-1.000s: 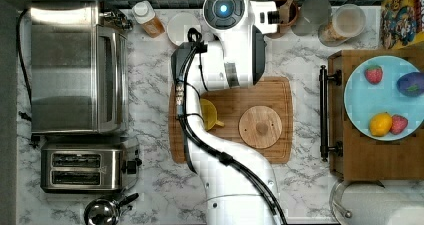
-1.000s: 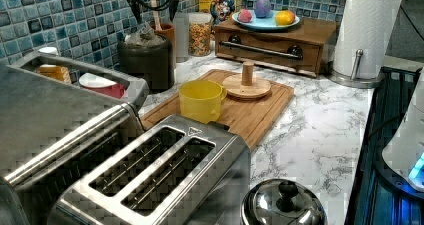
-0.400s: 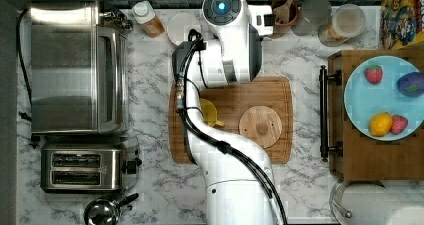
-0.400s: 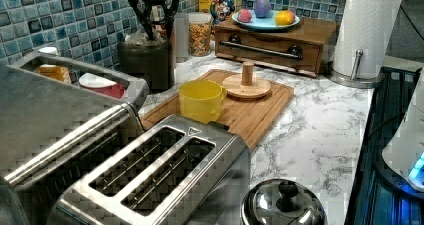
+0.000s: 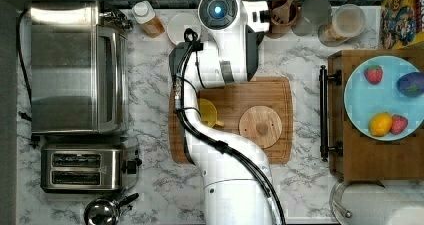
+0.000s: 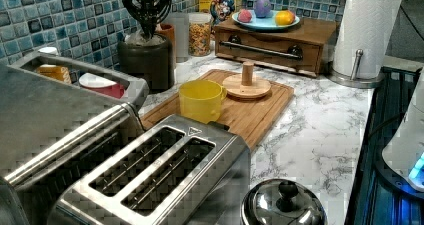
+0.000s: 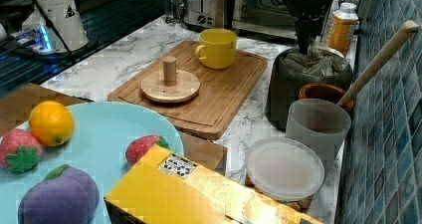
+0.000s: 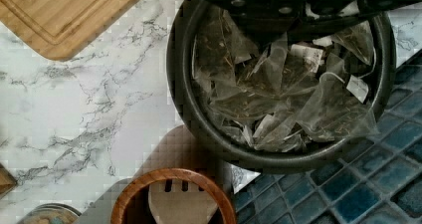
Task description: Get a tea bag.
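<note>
A dark round bowl (image 8: 199, 119) by the tiled back wall holds a heap of grey-beige translucent tea bags (image 8: 278, 99) with white tags. My gripper (image 8: 293, 32) reaches straight down into it. In the left view the gripper (image 6: 147, 34) narrows to a point at the top of the heap in the bowl (image 6: 147, 65). The right view shows the same: the gripper (image 7: 304, 47) has its tips together among the tea bags (image 7: 318, 59), shut on one. In the top view the arm (image 5: 220, 15) hides bowl and gripper.
Right beside the bowl stands a brown utensil pot with a wooden spoon (image 8: 174, 199), then a plastic cup (image 7: 318, 127) and a jar. A cutting board (image 5: 280, 92) carries a yellow mug (image 5: 207, 112) and a knobbed wooden lid (image 5: 260, 126). A white lid (image 5: 182, 27) and a toaster oven (image 5: 70, 65) lie on the other side.
The gripper came down from above the bowl into the heap of tea bags. Its fingers, spread a moment ago, have drawn together at the tips.
</note>
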